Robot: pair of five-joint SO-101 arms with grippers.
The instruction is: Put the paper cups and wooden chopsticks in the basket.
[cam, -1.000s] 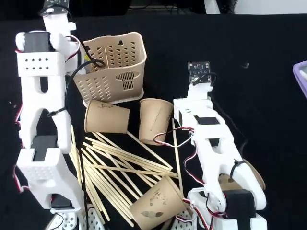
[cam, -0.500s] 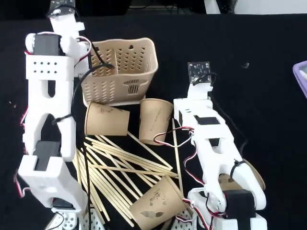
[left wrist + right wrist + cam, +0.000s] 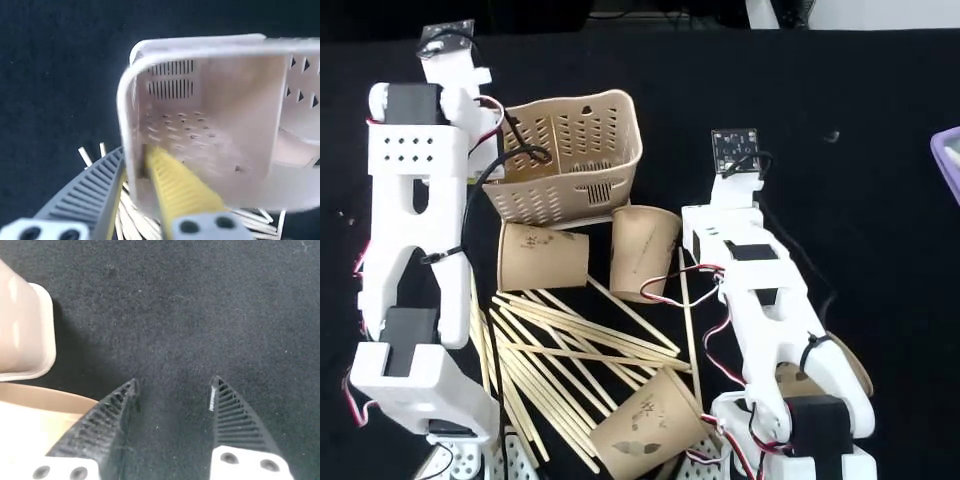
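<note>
The left gripper (image 3: 135, 159) is closed on a side wall of the basket (image 3: 235, 100) — grey finger outside, yellow finger inside — and the basket sits tipped at the far side of the black table (image 3: 870, 230). The right gripper (image 3: 174, 386) stands partly open over the cloth, holding nothing. Just in front of the basket two paper cups (image 3: 542, 256) lie on their sides, with the wooden chopsticks (image 3: 560, 350) scattered between them and a third cup (image 3: 645, 425).

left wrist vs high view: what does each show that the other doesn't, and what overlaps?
Left wrist view adds: the left gripper clamped on the basket wall, one of the jaws inside and one outside. The part of the basket's inside that shows is empty.
High view adds: three paper cups lying on their sides, and the right arm.
Shared: the basket, the chopsticks next to it, and the black table.
</note>
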